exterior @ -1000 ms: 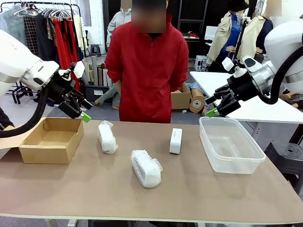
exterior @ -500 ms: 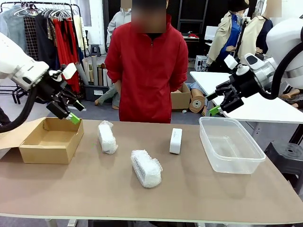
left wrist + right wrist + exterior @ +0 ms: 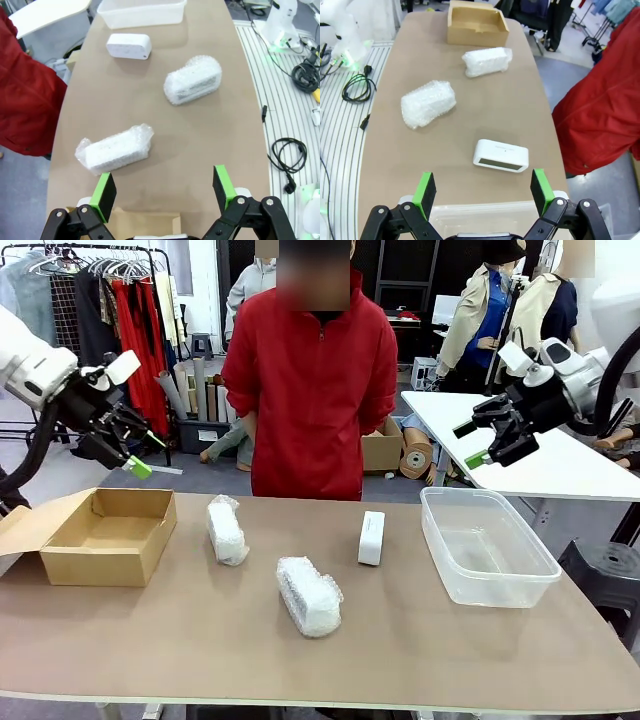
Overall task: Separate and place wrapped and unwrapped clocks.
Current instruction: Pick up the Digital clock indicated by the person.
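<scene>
Two bubble-wrapped clocks lie on the brown table: one [image 3: 226, 531] left of centre at the back, one [image 3: 309, 596] nearer the front. The bare white clock [image 3: 371, 538] stands on edge to their right. The left wrist view has the wrapped clocks [image 3: 114, 148] [image 3: 193, 80] and the bare clock [image 3: 129, 46]; the right wrist view has the wrapped clocks [image 3: 487, 61] [image 3: 428, 104] and the bare clock [image 3: 500, 155]. My left gripper [image 3: 135, 454] [image 3: 164, 189] hangs open, high above the cardboard box [image 3: 108, 535]. My right gripper [image 3: 478, 443] [image 3: 483, 189] is open, up behind the clear tub [image 3: 487, 545].
A person in a red jacket [image 3: 312, 390] stands at the far edge, hands out of sight. A white table [image 3: 520, 440] sits behind on the right. The box's flap [image 3: 25, 525] folds out to the left. Cables [image 3: 289, 157] lie on the ribbed platform beside the table.
Both arms have drawn back and up: the left gripper moved left, away from the box's far corner, and the right gripper moved right and higher, away from the tub. The clocks have not moved.
</scene>
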You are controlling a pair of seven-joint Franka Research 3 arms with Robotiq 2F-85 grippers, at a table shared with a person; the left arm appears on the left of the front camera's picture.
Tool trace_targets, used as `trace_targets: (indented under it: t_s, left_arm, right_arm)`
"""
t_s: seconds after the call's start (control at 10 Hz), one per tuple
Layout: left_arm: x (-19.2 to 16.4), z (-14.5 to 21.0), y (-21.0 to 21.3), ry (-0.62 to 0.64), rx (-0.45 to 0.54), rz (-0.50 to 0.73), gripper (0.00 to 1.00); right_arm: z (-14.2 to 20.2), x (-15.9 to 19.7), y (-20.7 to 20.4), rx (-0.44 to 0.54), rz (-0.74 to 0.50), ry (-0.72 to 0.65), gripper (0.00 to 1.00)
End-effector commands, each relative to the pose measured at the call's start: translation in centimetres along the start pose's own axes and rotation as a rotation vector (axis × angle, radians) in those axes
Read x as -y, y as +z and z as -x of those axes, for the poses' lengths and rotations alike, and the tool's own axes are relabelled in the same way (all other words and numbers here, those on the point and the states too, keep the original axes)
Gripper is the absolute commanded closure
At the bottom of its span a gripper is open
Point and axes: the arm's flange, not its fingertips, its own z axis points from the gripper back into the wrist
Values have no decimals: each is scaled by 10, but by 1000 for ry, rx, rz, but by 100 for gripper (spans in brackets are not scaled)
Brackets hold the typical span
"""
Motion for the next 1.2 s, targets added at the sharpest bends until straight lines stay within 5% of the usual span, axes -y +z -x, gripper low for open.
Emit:
trace_targets:
  t_s: [0.0, 1.1]
  left_arm:
    - [-12, 0, 5, 13, 25, 5, 0]
    - [-31, 14, 27, -13, 25, 57, 0]
  right_arm:
    - [5, 10, 5, 49, -20, 8, 0]
    - [24, 36, 18, 38, -87, -112, 0]
